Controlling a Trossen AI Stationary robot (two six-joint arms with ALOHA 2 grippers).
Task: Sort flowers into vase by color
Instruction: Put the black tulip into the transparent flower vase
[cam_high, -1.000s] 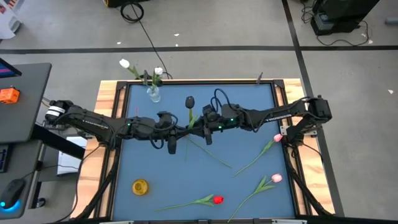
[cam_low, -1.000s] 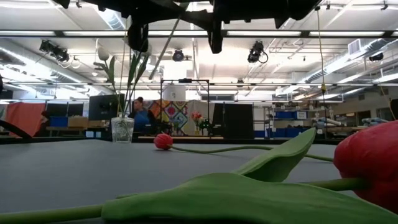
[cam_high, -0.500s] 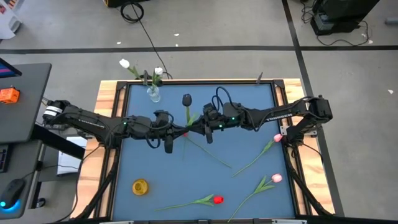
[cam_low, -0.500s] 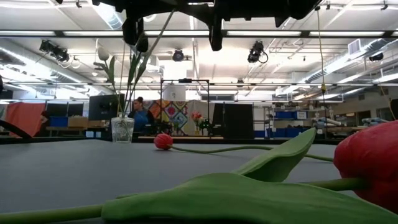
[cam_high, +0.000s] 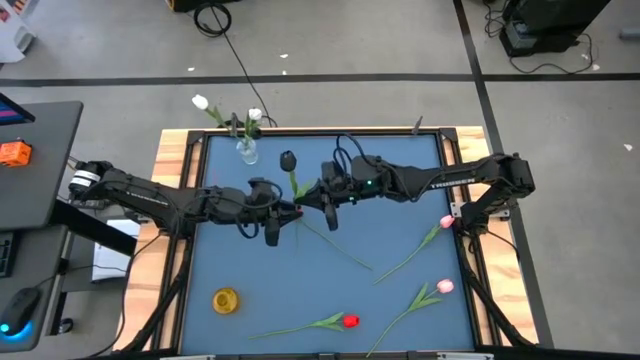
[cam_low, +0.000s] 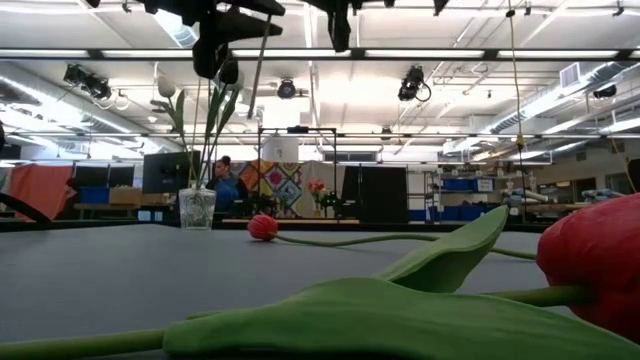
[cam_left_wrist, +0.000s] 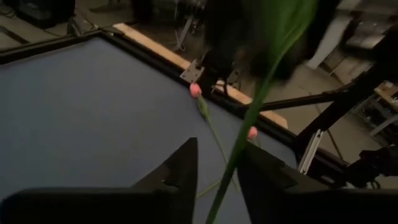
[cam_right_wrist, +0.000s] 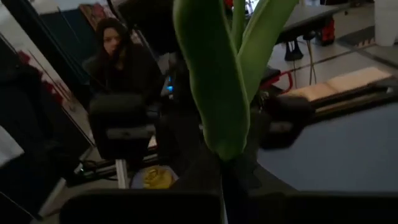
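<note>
Tabletop vase (cam_high: 246, 151) holds two white tulips (cam_high: 201, 102)

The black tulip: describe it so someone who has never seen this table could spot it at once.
Start at the glass vase with white tulips at the blue table's far left corner. Just right of it, above the mat, the black tulip is held up where the two arms meet, its stem in the right end effector. It is the only dark head; the others lie flat, red or pink.

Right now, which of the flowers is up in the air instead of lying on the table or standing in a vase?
The black-headed tulip: the right gripper holds its stem above the table. The pink and red ones lie flat; the white ones stand in the vase.
</note>
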